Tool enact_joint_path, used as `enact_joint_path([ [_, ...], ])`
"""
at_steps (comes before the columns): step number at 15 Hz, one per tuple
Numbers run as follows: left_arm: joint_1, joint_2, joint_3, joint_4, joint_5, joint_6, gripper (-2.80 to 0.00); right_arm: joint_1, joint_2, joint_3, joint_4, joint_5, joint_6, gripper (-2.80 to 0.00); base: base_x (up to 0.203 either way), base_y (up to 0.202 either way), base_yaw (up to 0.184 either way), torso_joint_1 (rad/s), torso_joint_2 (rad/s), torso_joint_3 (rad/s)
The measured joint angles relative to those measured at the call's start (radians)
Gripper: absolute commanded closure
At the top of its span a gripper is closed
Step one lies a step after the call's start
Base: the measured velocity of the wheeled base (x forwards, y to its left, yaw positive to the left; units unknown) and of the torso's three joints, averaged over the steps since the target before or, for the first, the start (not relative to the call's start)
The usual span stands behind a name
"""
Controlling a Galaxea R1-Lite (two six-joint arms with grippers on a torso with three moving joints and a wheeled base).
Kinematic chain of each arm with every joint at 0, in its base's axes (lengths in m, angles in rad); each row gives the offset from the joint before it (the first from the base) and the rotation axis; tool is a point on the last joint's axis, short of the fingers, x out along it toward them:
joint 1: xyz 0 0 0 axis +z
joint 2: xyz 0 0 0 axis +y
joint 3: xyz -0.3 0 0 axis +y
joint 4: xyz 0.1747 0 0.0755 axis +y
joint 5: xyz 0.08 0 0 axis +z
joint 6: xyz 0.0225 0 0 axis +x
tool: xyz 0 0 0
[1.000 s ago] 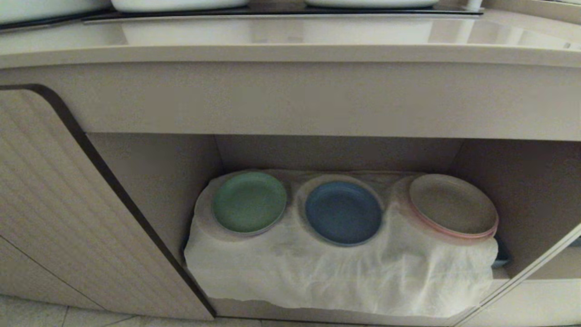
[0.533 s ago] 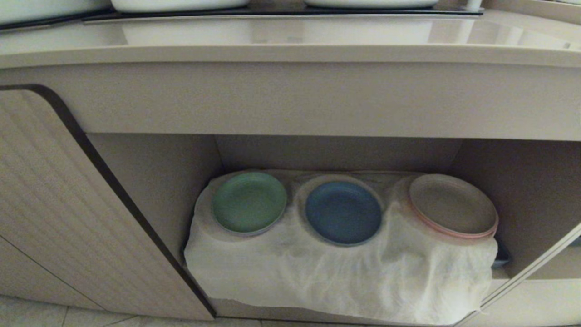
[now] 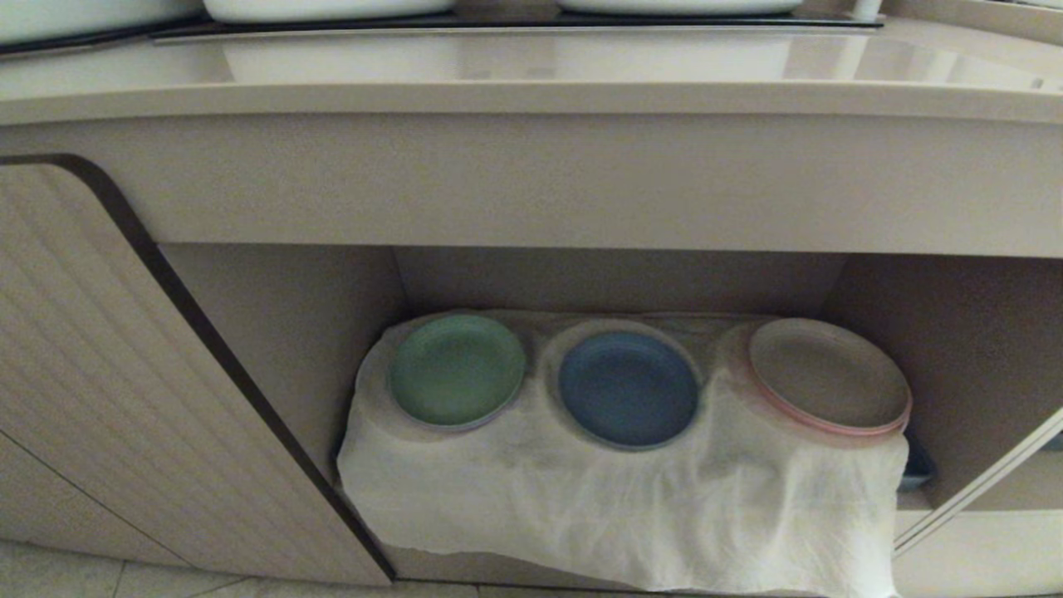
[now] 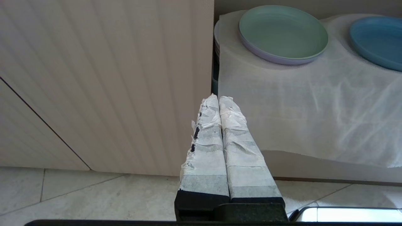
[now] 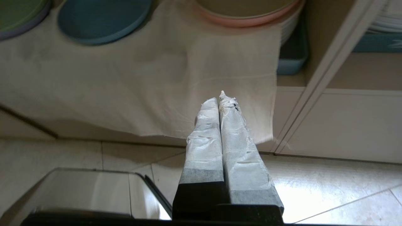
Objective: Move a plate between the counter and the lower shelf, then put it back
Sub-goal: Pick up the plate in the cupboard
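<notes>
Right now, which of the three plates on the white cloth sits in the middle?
The blue plate. It lies between the green plate on the robot's left and the beige pink-edged plate on its right.

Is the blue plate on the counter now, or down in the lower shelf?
In the lower shelf. The blue plate lies flat on the white cloth, between the green plate and beige plate.

No legible text, label, brand, number or sign appears on any surface in the three views.
</notes>
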Motion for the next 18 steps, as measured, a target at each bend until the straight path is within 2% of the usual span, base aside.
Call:
enact_joint_path([
  [4,0.0,0.0,0.0,0.0,0.0,0.0,0.0,-0.055,-0.054,0.004,0.0,-0.001,0.025,0.0,0.0,0.0,0.0,0.0,0.0,0.0],
  [6,0.0,0.0,0.0,0.0,0.0,0.001,0.0,-0.054,-0.091,0.005,0.0,0.0,0.037,0.0,0.0,0.0,0.0,0.0,0.0,0.0],
  [10,0.0,0.0,0.0,0.0,0.001,-0.001,0.0,-0.047,-0.211,0.005,0.005,-0.001,0.111,0.0,0.0,0.0,0.0,0.0,0.0,0.0],
  [18,0.0,0.0,0.0,0.0,0.0,0.0,0.0,-0.045,-0.267,0.004,0.01,-0.001,0.129,0.0,0.0,0.0,0.0,0.0,0.0,0.0],
])
